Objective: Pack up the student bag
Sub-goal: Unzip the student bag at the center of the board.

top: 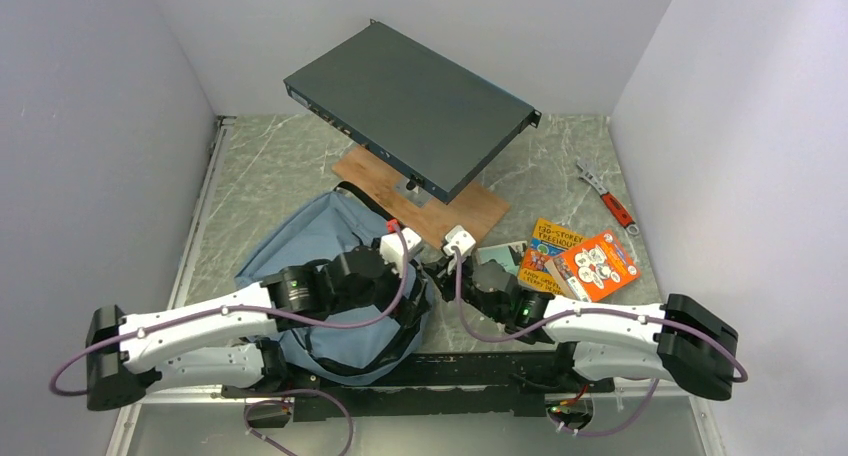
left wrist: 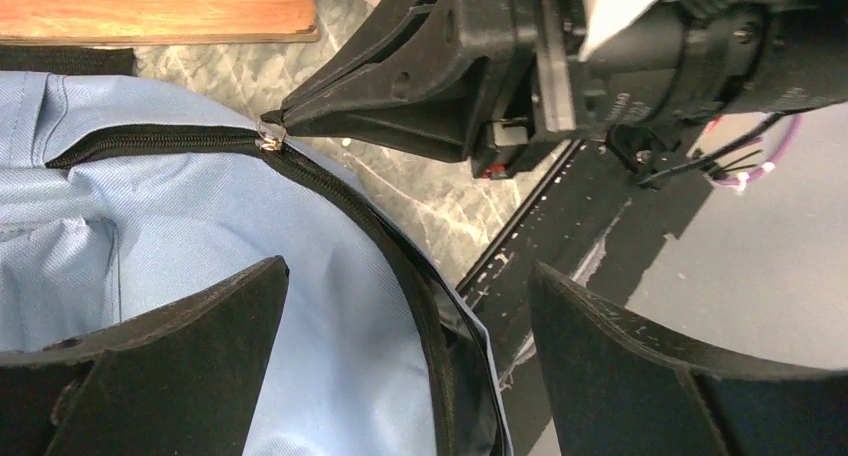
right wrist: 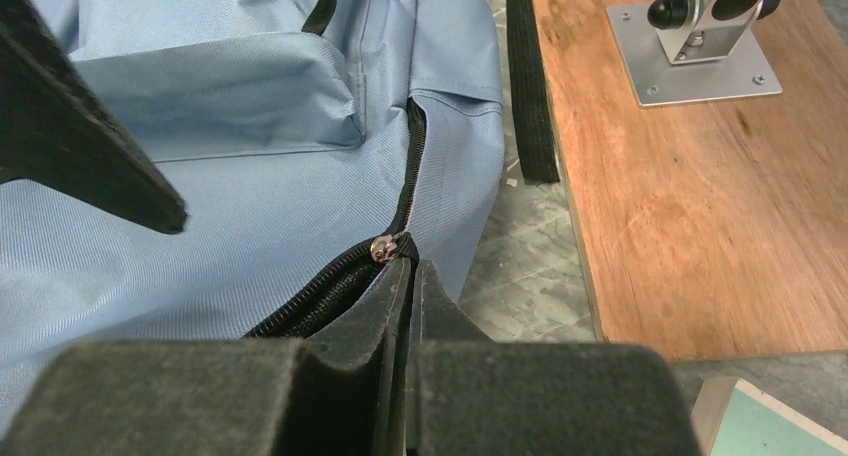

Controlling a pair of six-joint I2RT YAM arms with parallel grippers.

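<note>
1. Lying at the near left of the grey marbled table, the student bag sits partly under the left arm. Its black zipper gapes along the curved side.
2. At the silver zipper slider the right gripper has its fingers pressed together, tips touching the slider. Whether the pull tab is pinched between them cannot be told.
3. Over the bag's near right corner the left gripper hovers with its fingers spread wide and nothing between them. It is just beside the right gripper.
4. A black strap lies on the table between the bag and a wooden board, which carries a metal bracket.
5. A dark flat metal box sits tilted above the board, its near corner close to the bag's far side.
6. A pile of books lies right of the right gripper, and a red-handled wrench lies beyond it near the right wall.
7. Bare table shows on the far left of the bag and between the board and the wrench. Walls close three sides, and the black base rail runs just beside the bag's near corner.
</note>
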